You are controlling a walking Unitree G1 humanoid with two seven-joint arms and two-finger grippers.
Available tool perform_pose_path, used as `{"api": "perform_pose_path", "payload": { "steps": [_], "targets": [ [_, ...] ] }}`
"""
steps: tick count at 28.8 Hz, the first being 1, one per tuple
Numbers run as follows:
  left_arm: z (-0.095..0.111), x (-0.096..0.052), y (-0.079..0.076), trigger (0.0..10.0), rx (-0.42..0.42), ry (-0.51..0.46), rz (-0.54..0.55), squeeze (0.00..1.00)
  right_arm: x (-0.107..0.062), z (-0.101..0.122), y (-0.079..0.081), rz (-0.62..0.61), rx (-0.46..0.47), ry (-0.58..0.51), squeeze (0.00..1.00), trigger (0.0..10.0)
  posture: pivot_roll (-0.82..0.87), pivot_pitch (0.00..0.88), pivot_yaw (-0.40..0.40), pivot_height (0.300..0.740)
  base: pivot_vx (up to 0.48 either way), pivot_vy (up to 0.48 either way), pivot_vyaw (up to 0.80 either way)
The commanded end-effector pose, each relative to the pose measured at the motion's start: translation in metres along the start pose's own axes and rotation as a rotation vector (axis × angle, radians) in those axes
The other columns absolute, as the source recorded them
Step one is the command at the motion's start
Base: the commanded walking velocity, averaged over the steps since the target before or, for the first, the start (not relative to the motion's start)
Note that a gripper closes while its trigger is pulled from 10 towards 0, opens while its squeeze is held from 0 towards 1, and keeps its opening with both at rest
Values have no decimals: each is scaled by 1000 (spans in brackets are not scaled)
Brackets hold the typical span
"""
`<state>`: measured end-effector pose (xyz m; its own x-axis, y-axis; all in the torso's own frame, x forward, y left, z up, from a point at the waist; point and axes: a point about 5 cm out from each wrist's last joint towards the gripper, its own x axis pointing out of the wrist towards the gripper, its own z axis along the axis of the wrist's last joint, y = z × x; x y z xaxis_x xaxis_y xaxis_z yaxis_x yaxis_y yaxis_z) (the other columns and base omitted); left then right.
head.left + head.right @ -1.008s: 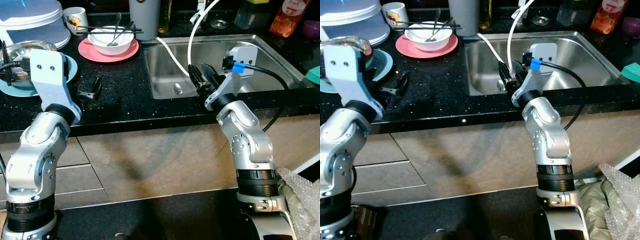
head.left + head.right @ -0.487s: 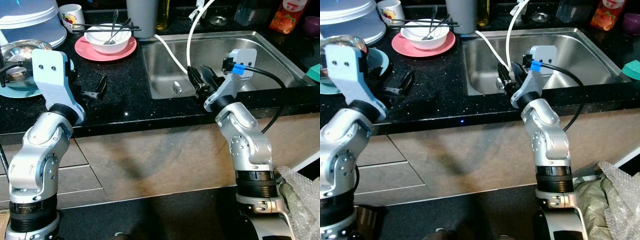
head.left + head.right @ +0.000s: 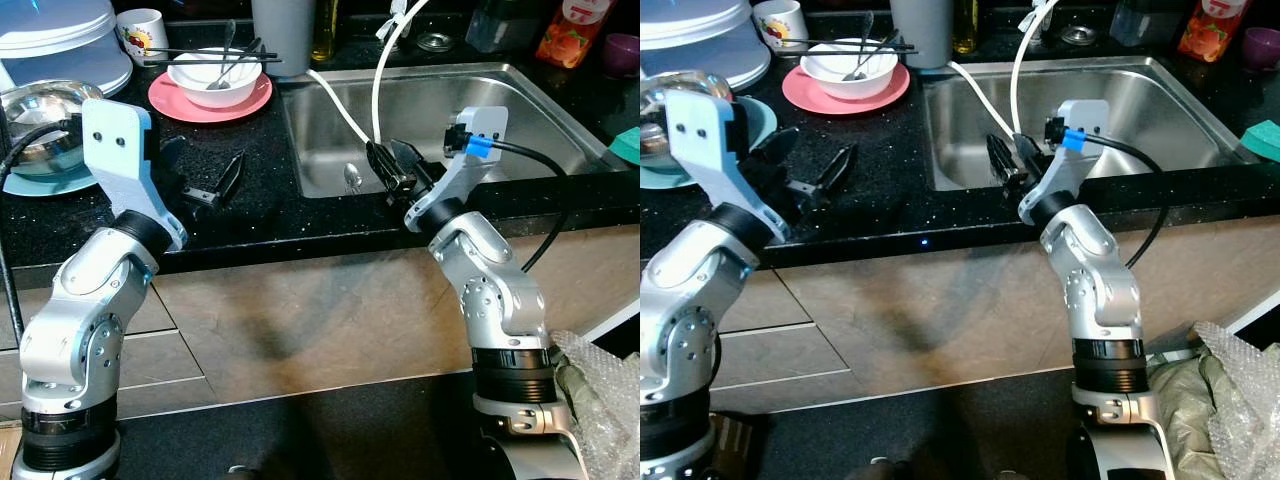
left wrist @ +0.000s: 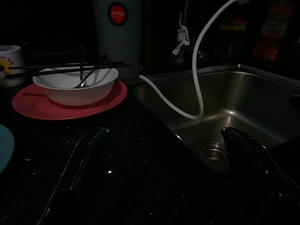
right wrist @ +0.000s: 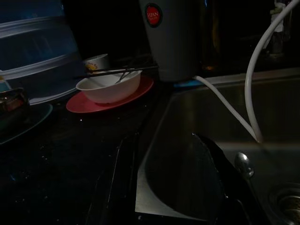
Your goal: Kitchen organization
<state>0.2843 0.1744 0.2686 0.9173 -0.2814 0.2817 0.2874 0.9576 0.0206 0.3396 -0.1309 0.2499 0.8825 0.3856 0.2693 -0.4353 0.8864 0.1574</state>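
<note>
"JAPAN" on grey canister (image 4: 118, 28)

A home kitchen: a steel sink (image 3: 500, 110) set in a black speckled table (image 3: 250, 200), a white bowl (image 3: 215, 72) on a pink plate (image 3: 175, 100), cupboard fronts (image 3: 330, 320) underneath.

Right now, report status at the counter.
Left hand open, low over black countertop. Right hand open at sink front edge. White bowl on pink plate, untouched. White hose trails into sink.
</note>
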Motion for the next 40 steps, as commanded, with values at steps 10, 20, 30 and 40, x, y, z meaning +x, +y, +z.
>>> {"api": "perform_pose_path", "payload": {
  "steps": [10,20,30,40],
  "targets": [
    [-12,-6,27,10000,38,73,241,0,0,2,-4,-64,-25,-12,0,10000,44,82,-20,740,0,0,0],
    [-11,-6,28,10000,125,73,258,0,1,2,-9,-100,-49,-11,0,10000,51,96,-24,740,0,0,0],
    [-11,-6,25,10000,137,81,239,0,1,1,-9,-106,-59,-4,0,10000,50,101,-21,740,59,0,0],
    [-9,-7,25,10000,129,63,238,0,1,0,-10,-106,-63,-1,0,10000,52,102,-23,740,446,0,0]
  ]
}}
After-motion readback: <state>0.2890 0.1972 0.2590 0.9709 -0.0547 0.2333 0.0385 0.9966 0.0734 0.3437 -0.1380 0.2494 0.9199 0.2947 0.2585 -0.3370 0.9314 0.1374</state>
